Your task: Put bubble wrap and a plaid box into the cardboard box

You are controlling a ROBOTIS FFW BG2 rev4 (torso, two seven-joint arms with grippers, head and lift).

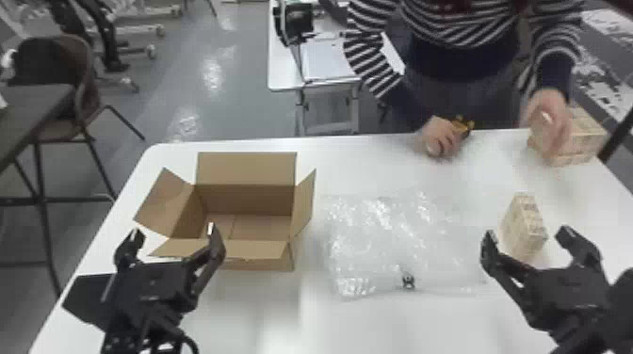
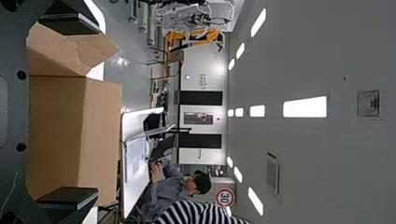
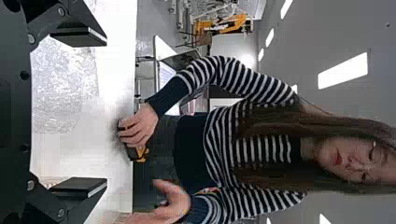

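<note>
Viewing table [image 1: 263, 320] from my end: cardboard box [image 1: 261, 254], flaps open, at eleven o'clock; bubble wrap [image 1: 391, 235] lying flat at one; plaid box [image 1: 525, 223] standing upright at two. My left gripper [image 1: 174, 233] at ten o'clock, fingers spread; my right gripper [image 1: 526, 233] at two, fingers spread, near plaid box. Person's hand [image 1: 551, 120] beyond, by more boxes [image 1: 586, 136].
</note>
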